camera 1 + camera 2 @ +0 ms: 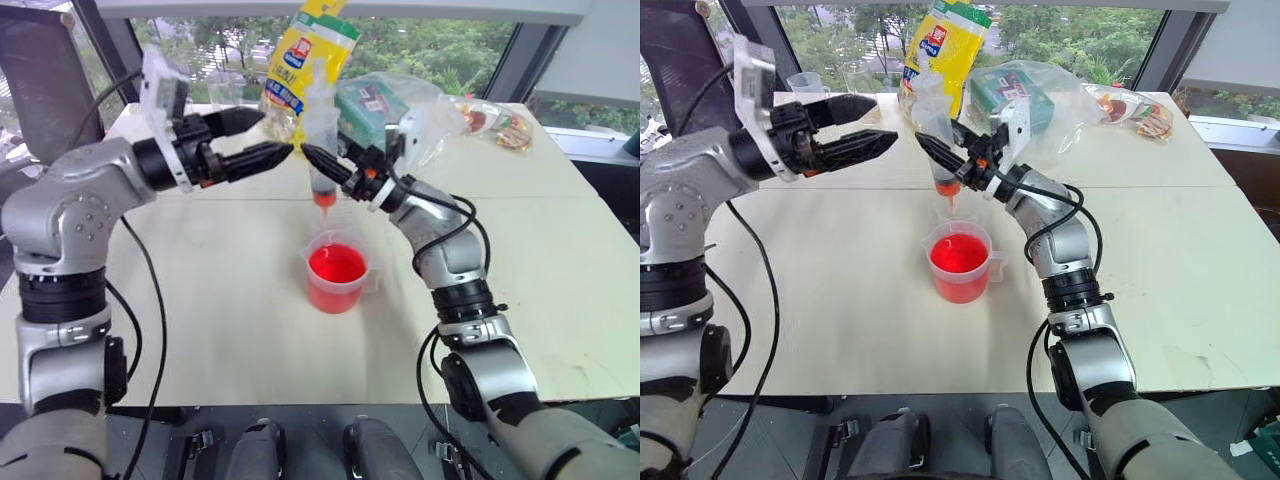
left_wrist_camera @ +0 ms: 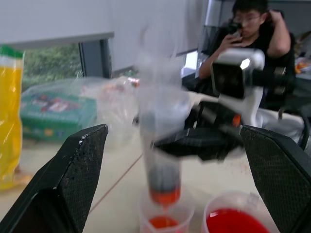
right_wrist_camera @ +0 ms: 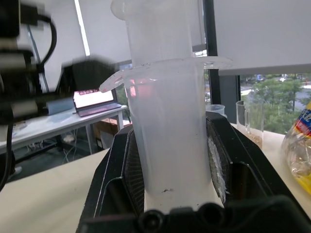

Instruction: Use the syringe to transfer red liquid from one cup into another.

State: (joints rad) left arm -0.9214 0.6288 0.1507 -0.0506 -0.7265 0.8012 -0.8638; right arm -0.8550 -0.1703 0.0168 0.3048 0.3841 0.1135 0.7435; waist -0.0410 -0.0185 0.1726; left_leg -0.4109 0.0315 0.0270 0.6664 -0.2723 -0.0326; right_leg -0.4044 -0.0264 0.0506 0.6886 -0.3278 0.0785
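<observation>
Keep syringe (image 1: 322,140) upright in clamped right pincer (image 1: 318,160), tip over small cup (image 2: 164,218) beside beaker (image 1: 336,270); left pincer (image 1: 262,138) apart, press plunger slowly.

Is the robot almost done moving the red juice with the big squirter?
Partly. The small cup already shows some red at the bottom, so some liquid seems moved. Right now the right gripper has its jaws shut on the syringe, upright with its orange tip just above that cup. The left gripper is moving open beside the plunger. The handled beaker holds plenty of red liquid, so more trips may remain.
</observation>
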